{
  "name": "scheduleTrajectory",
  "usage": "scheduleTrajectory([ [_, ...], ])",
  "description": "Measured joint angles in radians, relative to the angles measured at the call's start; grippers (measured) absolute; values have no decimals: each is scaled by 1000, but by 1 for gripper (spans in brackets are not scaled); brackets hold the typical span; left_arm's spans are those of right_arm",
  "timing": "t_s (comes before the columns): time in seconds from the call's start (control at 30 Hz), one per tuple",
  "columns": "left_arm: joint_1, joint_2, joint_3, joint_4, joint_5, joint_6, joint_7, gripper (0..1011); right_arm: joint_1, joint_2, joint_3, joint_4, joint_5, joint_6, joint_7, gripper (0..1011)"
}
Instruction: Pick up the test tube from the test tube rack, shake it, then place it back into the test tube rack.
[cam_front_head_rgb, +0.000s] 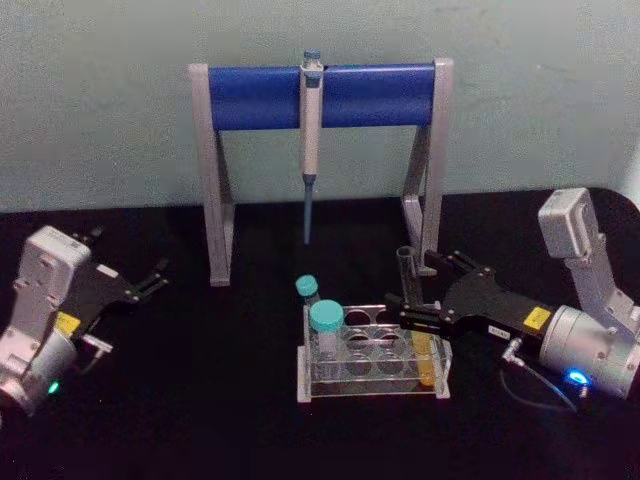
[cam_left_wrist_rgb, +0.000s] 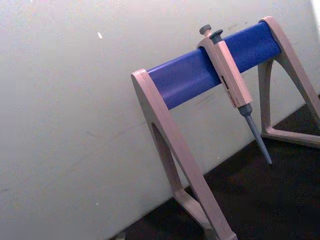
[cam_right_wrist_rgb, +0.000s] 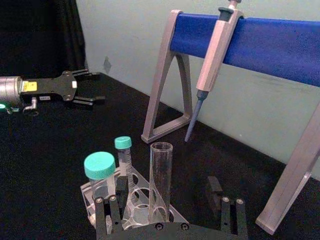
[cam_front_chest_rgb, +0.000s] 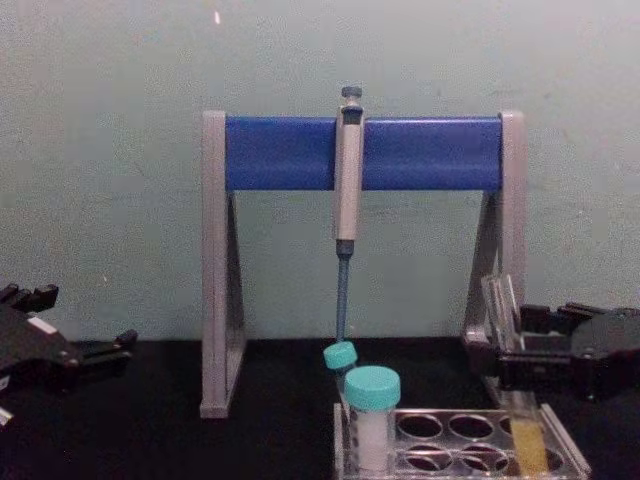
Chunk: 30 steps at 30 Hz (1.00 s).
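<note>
The test tube (cam_front_head_rgb: 407, 275) stands tilted in the right-hand end of the clear test tube rack (cam_front_head_rgb: 370, 385), with yellow-orange liquid in its lower part. My right gripper (cam_front_head_rgb: 412, 287) is open, one finger on each side of the tube's clear upper part, with a gap on both sides. In the right wrist view the test tube (cam_right_wrist_rgb: 160, 175) rises between the two fingers (cam_right_wrist_rgb: 107, 210) above the rack (cam_right_wrist_rgb: 145, 210). From the chest view the tube (cam_front_chest_rgb: 510, 320) leans in front of the right gripper (cam_front_chest_rgb: 540, 350). My left gripper (cam_front_head_rgb: 128, 255) rests open at the far left.
Two teal-capped tubes (cam_front_head_rgb: 326, 318) stand in the rack's left end. Behind the rack, a grey-and-blue pipette (cam_front_head_rgb: 311, 140) hangs from the tall stand (cam_front_head_rgb: 260, 95) against the wall. The stand's right leg (cam_front_head_rgb: 425, 200) is close behind my right gripper.
</note>
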Motion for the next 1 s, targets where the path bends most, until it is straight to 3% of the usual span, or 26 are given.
scheduleTrajectory([
  [0.57, 0, 0, 0, 0, 0, 0, 0, 1001, -1, 0, 1, -1, -1, -1, -4, 1000],
  [1.0, 0, 0, 0, 0, 0, 0, 0, 1001, -2, 0, 2, -2, -1, -2, -6, 658],
])
